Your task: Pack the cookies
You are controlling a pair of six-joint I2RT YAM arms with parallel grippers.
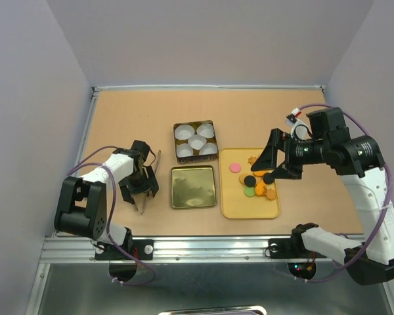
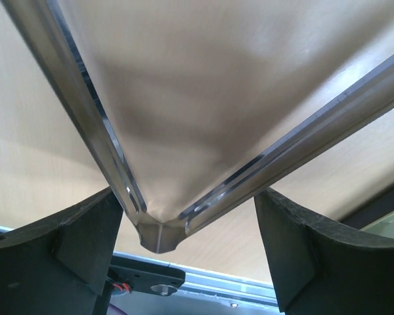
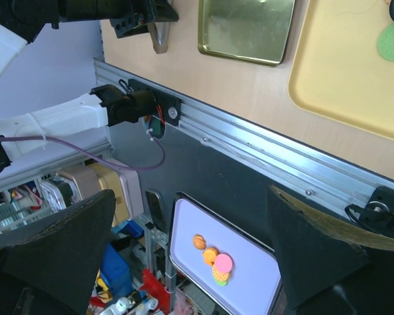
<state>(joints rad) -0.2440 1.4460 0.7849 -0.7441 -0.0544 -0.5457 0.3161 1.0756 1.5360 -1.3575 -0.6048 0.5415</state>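
Observation:
The cookies (image 1: 256,182) lie in a loose group on a yellow tray (image 1: 233,207): pink, black, green and orange ones. My right gripper (image 1: 266,169) hovers high above them, open and empty. In the right wrist view (image 3: 190,197) its fingers stand wide apart, and a green and a black cookie (image 3: 392,42) show at the top right. My left gripper (image 1: 139,190) is low over the table, open around metal tongs (image 1: 151,180). In the left wrist view (image 2: 187,197) the tongs' hinge end (image 2: 156,235) sits between the fingers with a gap on each side.
A square tin (image 1: 195,125) with white paper liners stands at the table's middle. Its gold lid (image 1: 193,187) lies in front of it, left of the yellow tray. A metal rail (image 1: 203,246) runs along the near edge. Below the table a pale tray (image 3: 249,275) holds more cookies.

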